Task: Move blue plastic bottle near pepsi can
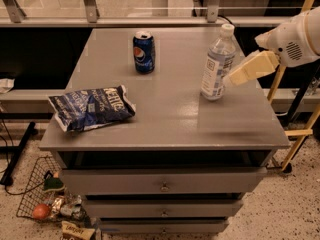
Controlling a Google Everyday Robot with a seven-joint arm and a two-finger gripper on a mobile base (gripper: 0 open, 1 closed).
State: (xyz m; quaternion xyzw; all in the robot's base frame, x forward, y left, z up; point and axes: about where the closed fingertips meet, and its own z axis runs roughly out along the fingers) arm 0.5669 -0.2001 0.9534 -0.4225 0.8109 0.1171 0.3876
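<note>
The blue plastic bottle (217, 64) stands upright well apart from the pepsi can (144, 52), to its right in the view, so the move is not yet done. The gripper (239, 75) sits farther right of the can, just beside the bottle; whether released or clenched, I cannot tell

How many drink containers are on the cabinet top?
2: the pepsi can at the back, and the blue plastic bottle at the right, with the tool just beside it. None seems hidden.
</note>
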